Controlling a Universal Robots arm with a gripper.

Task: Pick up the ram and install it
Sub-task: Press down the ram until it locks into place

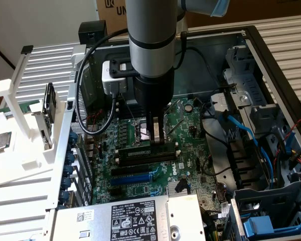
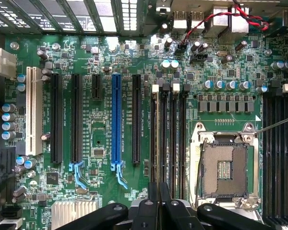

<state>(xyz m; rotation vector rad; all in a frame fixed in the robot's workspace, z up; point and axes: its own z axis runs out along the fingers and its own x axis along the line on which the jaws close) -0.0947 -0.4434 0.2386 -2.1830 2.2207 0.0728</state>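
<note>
**ENTRY: ONE RAM STICK, AT THE MEMORY SLOTS**

Exterior view.
- Ram (image 1: pixel 140 152): one. It is long and thin and stands on edge at the black memory slots (image 1: pixel 128 159), just beside the processor socket (image 1: pixel 142 131).
- My pincer (image 1: pixel 157 140): one. It looks clenched narrow on the ram's top edge, near mid-length.
- Processor chip (image 1: pixel 0 142): one. It lies on a white rack outside the case, well apart from the socket.

Wrist view.
- Memory slots: four counted between the socket and the blue slot (image 2: pixel 116 120). There are more on the socket's far side, number unclear.
- Blue slot: one.
- My pincer tips hang over those four slots.

Handling, my judgement: the ram is light, stiff and brittle. Hold it by the long bare edges at mid-length, never by the chips or contacts, and keep it upright.
</note>
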